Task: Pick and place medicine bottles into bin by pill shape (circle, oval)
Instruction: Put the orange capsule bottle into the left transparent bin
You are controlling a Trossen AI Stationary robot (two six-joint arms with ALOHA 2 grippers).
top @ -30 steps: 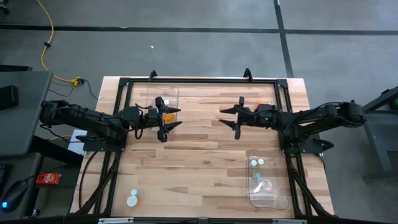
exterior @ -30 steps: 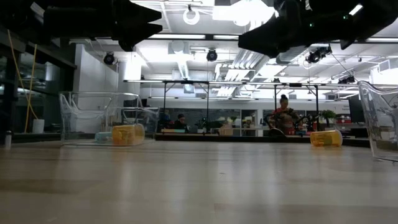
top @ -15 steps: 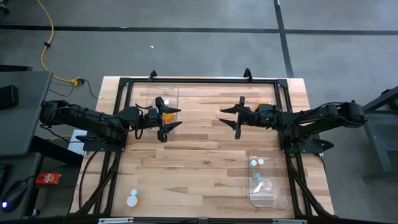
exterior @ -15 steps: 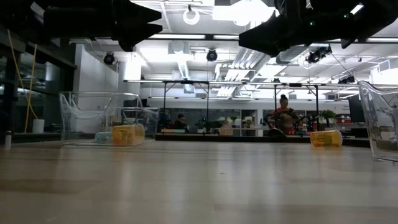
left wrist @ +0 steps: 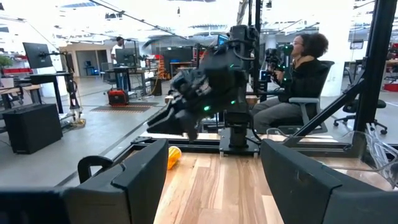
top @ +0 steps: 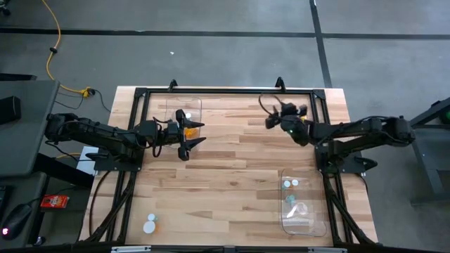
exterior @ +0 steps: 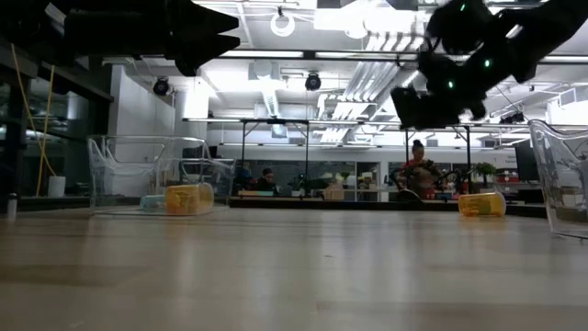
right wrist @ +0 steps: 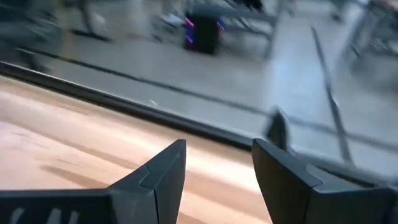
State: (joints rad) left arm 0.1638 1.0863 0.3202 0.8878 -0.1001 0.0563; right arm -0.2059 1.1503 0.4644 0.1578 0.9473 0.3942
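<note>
Two clear bins frame the work. One bin (top: 171,105) sits just behind the left gripper (top: 191,133). The other bin (top: 314,223) lies toward the table's near edge on the right arm's own side, in front of the right gripper (top: 266,112). Both claws hang above the wood with fingers spread and nothing between them, which each wrist view confirms. The coming move likely turns on the loose amber bottle (exterior: 481,204). It lies on its side on the table, below the right gripper and a little off to one side. In the overhead view the right arm hides it. Its long axis seems to run roughly along the line between the two arms, so the right fingers would close best across that axis. The right arm is clearly the nearer one, and the left claw is well apart from this bottle. A second amber bottle (top: 189,130) lies directly under the left gripper at the near edge of the first bin, and I cannot tell whether it is inside the wall or just outside. Several pale bottles (top: 290,185) rest in the second bin, and two more white-capped bottles (top: 149,225) stand well away from either claw near the table's corner. Yellowish labels wrap the amber bottles, but no writing or brand can be read.
</note>
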